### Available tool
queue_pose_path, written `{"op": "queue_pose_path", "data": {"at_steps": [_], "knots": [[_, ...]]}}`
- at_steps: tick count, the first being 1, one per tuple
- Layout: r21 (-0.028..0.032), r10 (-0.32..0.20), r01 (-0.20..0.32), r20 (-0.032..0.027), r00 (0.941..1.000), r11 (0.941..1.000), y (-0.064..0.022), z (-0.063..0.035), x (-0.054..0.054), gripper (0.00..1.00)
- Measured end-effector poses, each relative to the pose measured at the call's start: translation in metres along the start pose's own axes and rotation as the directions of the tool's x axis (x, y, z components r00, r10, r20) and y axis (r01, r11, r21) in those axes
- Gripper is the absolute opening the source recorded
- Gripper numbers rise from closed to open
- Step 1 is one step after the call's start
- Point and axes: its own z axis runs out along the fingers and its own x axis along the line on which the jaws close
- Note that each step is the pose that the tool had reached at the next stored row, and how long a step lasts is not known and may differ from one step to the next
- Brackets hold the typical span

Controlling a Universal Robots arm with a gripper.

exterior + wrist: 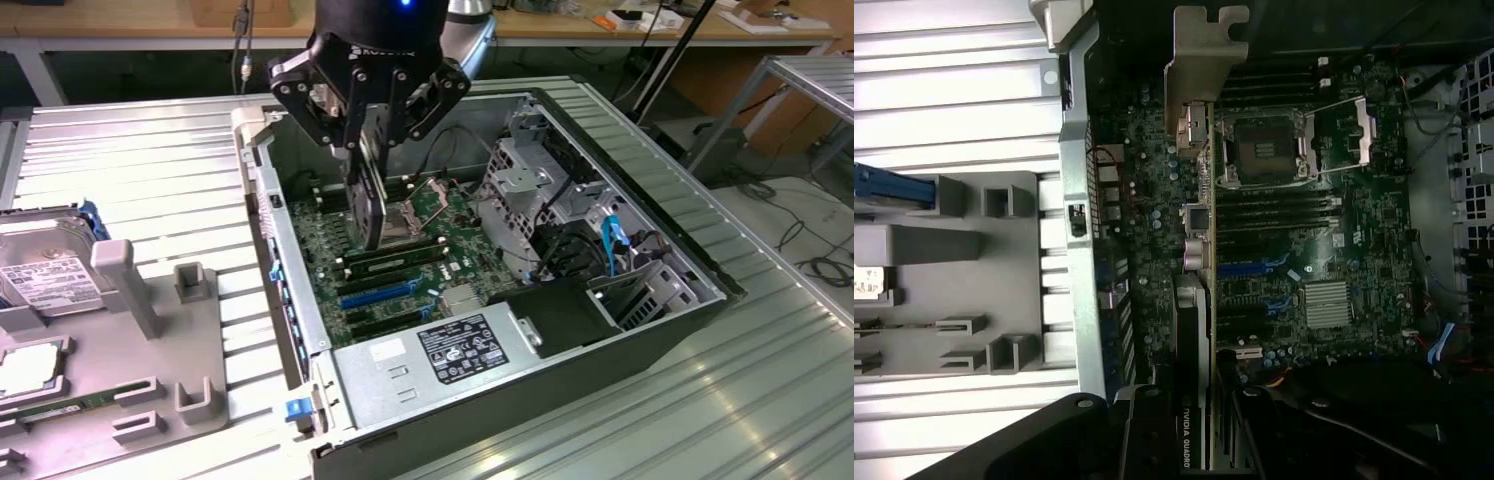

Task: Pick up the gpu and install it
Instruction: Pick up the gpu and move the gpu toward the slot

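Note:
My gripper (367,150) hangs over the open computer case (300,330), shut on the gpu (367,205). I hold the card near its middle, and it hangs on edge above the green motherboard (447,255), clear of the board. In the wrist view the gpu (1199,250) appears edge-on between my gripper (1189,430) fingers. Its silver bracket (1199,60) is at one end. The card lies over the board's left part, beside the CPU socket (1264,150). Blue expansion slots (380,293) lie on the board toward the power supply.
A power supply (441,350) with a black label fills the case's near end, and a drive cage (534,190) with cables stands on the exterior view's right. Outside, at the exterior view's left, a grey holder (147,340) carries a hard drive (47,270) and a memory stick (67,405).

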Motion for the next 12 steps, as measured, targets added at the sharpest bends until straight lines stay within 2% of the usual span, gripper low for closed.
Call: {"op": "queue_pose_path", "data": {"at_steps": [12], "knots": [[0.0001,0.0,0.0,0.0,1.0,1.0,0.0012,0.0002,-0.016,0.27]]}}
